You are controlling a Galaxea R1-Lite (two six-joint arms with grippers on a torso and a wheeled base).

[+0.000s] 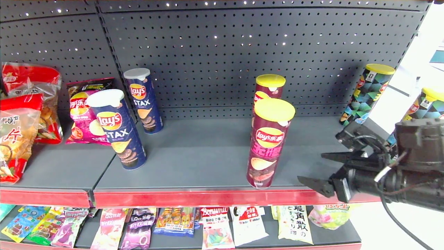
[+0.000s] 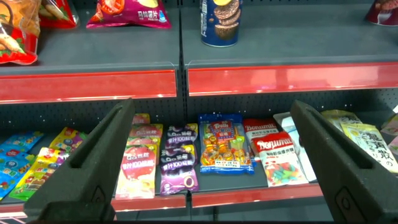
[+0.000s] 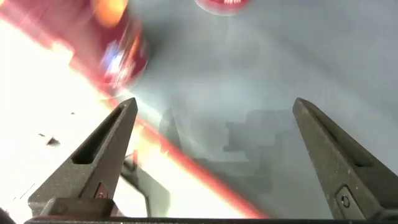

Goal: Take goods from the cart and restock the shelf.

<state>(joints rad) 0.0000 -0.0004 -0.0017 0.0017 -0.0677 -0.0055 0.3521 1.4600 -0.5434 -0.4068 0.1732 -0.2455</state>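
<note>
Head view: on the shelf (image 1: 208,152) the near blue can (image 1: 119,128) and the far blue can (image 1: 144,100) stand upright at the left. The front maroon can (image 1: 269,142) stands at the red edge, and the rear maroon can (image 1: 269,86) is right behind it. The right hand (image 1: 311,167) hangs just beside the front maroon can, its fingers apart and empty.

Left wrist view: the left hand (image 2: 211,106), fingers wide apart and empty, faces the lower shelf (image 2: 261,194), where candy bags (image 2: 224,143) lie in a row.

Right wrist view: the fingers are apart over the grey shelf, with a blurred maroon can near one finger.
</note>
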